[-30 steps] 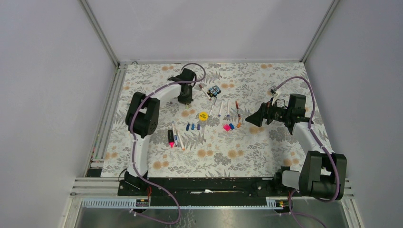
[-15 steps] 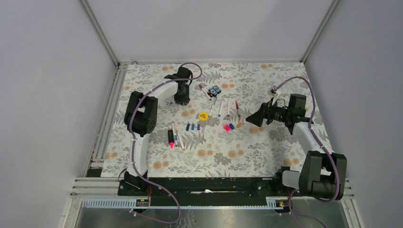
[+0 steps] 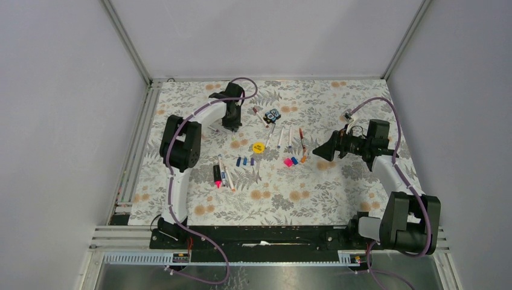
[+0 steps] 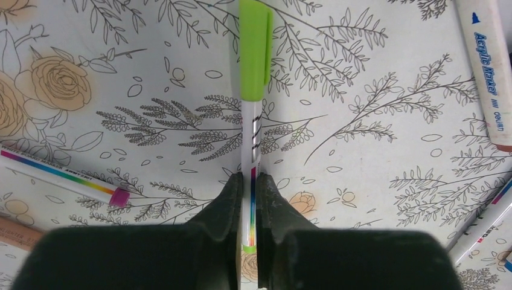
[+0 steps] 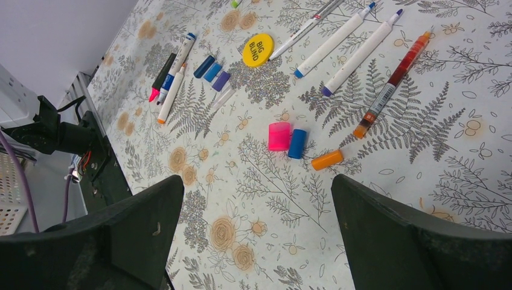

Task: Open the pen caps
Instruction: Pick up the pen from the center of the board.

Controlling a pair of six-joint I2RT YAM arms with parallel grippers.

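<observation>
**Floral tablecloth (image 3: 302, 199): left gripper (image 4: 249, 181) clamped on green-capped pen (image 4: 252, 133)**

1. Surface. Grey walls enclose a table covered by the flower-and-fern print cloth. Pens and loose caps lie at the centre of the top view.

2. Left arm. The left gripper sits in the upper centre-left of the top view. In the left wrist view its two black fingers are pressed against the white barrel of the green-capped pen. The green cap (image 4: 254, 48) is seated on the pen's far end, at the top of that frame.

3. Right arm. The right gripper (image 5: 256, 181) stands at the right of the top view, jaws spread wide and holding nothing.

4. Loose caps, right wrist view. A pink cap (image 5: 279, 136) and a blue cap (image 5: 297, 144) touch side by side at frame centre, with an orange cap (image 5: 327, 160) just beside them. Three dark caps (image 5: 212, 72) lie in a row at upper left, near the yellow disc (image 5: 257, 49).

5. Other pens. A pink-and-black highlighter (image 5: 162, 77) lies at upper left. A red-orange pen (image 5: 392, 84) lies at upper right, uncapped.
</observation>
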